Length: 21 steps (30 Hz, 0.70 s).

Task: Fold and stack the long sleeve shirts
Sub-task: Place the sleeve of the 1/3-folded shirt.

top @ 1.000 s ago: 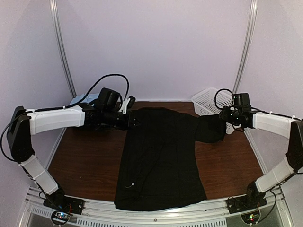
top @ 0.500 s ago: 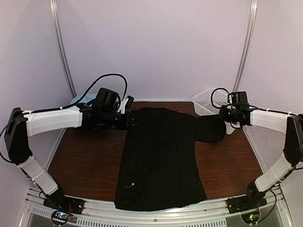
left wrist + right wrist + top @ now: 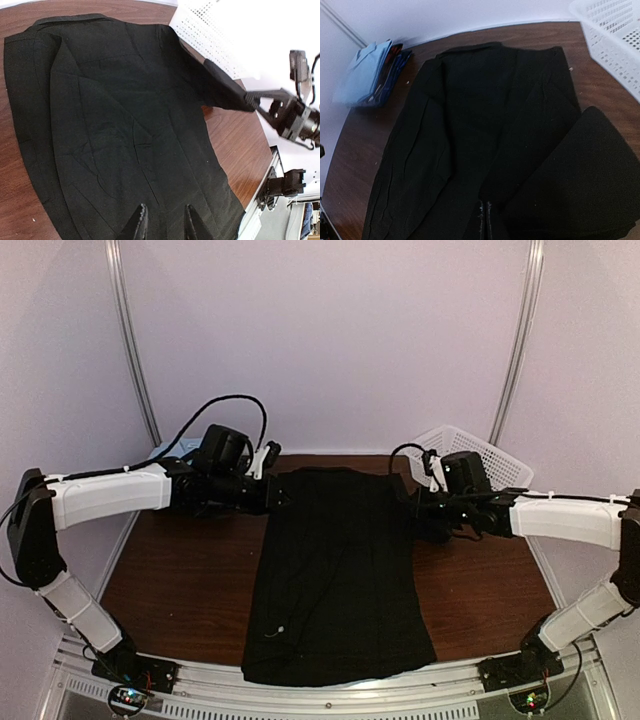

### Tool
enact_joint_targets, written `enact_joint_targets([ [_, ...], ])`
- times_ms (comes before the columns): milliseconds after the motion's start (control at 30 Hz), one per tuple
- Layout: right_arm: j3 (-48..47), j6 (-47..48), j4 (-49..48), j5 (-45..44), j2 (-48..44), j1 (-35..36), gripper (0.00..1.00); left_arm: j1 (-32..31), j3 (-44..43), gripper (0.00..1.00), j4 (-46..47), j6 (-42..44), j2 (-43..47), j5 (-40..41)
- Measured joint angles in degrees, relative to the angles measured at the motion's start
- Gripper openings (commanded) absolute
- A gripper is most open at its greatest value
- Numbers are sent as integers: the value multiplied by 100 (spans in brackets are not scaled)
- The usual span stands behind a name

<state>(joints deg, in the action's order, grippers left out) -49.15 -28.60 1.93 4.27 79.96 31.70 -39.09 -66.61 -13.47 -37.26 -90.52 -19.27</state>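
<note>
A large black long sleeve shirt (image 3: 335,570) lies flat along the middle of the table, collar at the far end. My right gripper (image 3: 410,504) is shut on its right sleeve (image 3: 225,85) and holds it lifted over the shirt's right side; the raised sleeve fills the right wrist view's lower right (image 3: 590,175), beside the closed fingers (image 3: 485,220). My left gripper (image 3: 280,495) hangs at the shirt's far-left shoulder, its fingers a little apart over flat black fabric (image 3: 164,225), with nothing between them. Folded shirts, a light blue one on top (image 3: 367,75), are stacked at the far left corner.
A white mesh basket (image 3: 480,455) stands at the far right corner, just behind the right arm. Bare wooden table (image 3: 180,570) shows on both sides of the shirt. The metal rail (image 3: 300,690) runs along the near edge.
The right gripper closed on the sleeve end and carried it left, from near the basket toward the shirt's body. The left arm has barely shifted.
</note>
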Motion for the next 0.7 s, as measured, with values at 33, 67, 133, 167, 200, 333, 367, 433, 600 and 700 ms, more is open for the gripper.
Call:
enact_joint_targets([
  [33, 129, -83, -85, -17, -2, 245, 0, 0, 0, 26, 0, -13, 0, 2],
  [67, 271, -188, -162, -37, 13, 492, 0, 0, 9, 27, 4, -17, 0, 2],
  [133, 466, -343, -227, -146, 83, 874, 0, 0, 26, 26, 2, -33, 0, 7],
  [167, 522, -417, -221, -232, 149, 1036, 0, 0, 42, 27, 4, -42, 0, 7],
  [200, 551, -470, -210, -343, 208, 1158, 0, 0, 61, 26, 2, -55, 2, 9],
  [333, 560, -525, -131, -852, 118, 1318, 19, -7, 127, 26, -4, -68, 61, 35],
  [367, 560, -553, -129, -960, 31, 1320, 25, -20, 162, 26, -7, -72, 109, 59],
  [433, 553, -474, -109, -1259, -251, 1322, 50, -33, 214, 27, -9, -74, 212, 109],
  [600, 472, -356, 66, -1928, -807, 1322, 100, -83, 389, 27, 22, -72, 579, 286],
  [700, 483, -334, 197, -2282, -1062, 1318, 100, -122, 560, 27, 74, -83, 765, 431],
])
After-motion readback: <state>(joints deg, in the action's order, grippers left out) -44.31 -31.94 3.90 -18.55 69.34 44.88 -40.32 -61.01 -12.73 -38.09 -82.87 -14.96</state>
